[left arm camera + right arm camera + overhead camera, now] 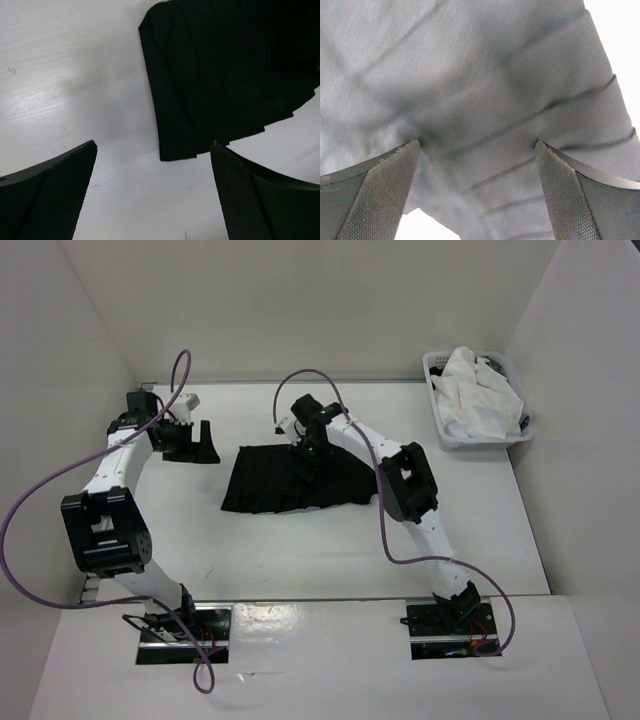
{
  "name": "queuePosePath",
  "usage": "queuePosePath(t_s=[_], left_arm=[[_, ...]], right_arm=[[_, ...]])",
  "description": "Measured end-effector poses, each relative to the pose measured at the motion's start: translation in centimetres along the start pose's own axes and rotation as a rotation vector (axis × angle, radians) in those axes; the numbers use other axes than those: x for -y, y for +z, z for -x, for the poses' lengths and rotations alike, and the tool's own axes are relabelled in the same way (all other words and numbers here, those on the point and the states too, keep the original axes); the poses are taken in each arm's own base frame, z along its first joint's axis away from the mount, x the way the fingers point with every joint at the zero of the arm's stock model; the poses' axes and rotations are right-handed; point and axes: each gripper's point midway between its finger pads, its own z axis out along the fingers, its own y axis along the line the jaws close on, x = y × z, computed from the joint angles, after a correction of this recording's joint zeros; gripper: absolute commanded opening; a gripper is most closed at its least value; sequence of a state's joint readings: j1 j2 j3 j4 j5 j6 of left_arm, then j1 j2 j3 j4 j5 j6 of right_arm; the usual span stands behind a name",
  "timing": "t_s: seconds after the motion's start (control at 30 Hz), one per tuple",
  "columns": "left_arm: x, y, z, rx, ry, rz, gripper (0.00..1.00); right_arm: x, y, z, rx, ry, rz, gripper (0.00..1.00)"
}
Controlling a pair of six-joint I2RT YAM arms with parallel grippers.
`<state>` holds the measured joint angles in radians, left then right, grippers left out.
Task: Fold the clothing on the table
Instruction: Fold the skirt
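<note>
The clothing (270, 485), a black pleated skirt, lies spread flat on the table (300, 550) near its middle. My right gripper (311, 458) is down on the skirt's upper middle. In the right wrist view its jaws stand wide open, and both fingertips (407, 150) press into the pleated fabric (485, 90), which fills the view. My left gripper (198, 445) hovers open just left of the skirt, over bare table. The left wrist view shows the skirt's corner (220, 75) ahead, apart from the fingers (55, 195), with nothing between them.
A white plastic basket (447, 436) holding crumpled white cloth (478, 390) stands at the back right corner. White walls close in the table on the left, back and right. Purple cables loop from both arms.
</note>
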<state>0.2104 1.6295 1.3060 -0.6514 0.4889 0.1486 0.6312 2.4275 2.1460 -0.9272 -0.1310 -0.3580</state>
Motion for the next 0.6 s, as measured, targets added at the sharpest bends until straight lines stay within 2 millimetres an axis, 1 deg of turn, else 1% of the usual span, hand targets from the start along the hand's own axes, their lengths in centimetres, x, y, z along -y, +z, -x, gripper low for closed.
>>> queuePosePath(t_s=[0.03, 0.1, 0.2, 0.3, 0.33, 0.4, 0.43, 0.5, 0.6], left_arm=[[0.0, 0.4, 0.4, 0.008, 0.009, -0.015, 1.00], [0.0, 1.3, 0.9, 0.014, 0.014, -0.048, 1.00], [-0.2, 3.5, 1.2, 0.007, 0.025, -0.104, 0.98], [-0.1, 5.9, 0.6, -0.028, 0.044, -0.155, 0.97], [0.0, 6.7, 0.4, -0.039, 0.049, -0.169, 0.97], [0.3, 8.2, 0.3, -0.059, 0.071, -0.196, 0.94], [0.3, 8.9, 0.6, -0.061, 0.083, -0.207, 0.92], [0.5, 9.9, 1.2, -0.060, 0.102, -0.226, 0.91], [0.2, 11.2, 2.5, -0.040, 0.133, -0.238, 0.90]], right_arm=[[-0.3, -0.5, -0.5, -0.006, -0.001, 0.012, 1.00], [-0.9, -2.2, -1.4, -0.004, -0.006, 0.032, 1.00], [-1.8, -6.6, -2.6, 0.030, -0.026, 0.056, 1.00], [-1.2, -11.7, -3.2, 0.110, -0.026, 0.042, 1.00], [-0.7, -13.1, -3.5, 0.135, -0.018, 0.035, 1.00], [0.5, -15.4, -4.2, 0.173, 0.002, 0.012, 1.00], [1.1, -16.3, -4.9, 0.184, 0.018, 0.002, 1.00], [1.9, -17.0, -6.3, 0.180, 0.051, -0.012, 1.00], [2.1, -16.5, -8.7, 0.140, 0.087, -0.005, 1.00]])
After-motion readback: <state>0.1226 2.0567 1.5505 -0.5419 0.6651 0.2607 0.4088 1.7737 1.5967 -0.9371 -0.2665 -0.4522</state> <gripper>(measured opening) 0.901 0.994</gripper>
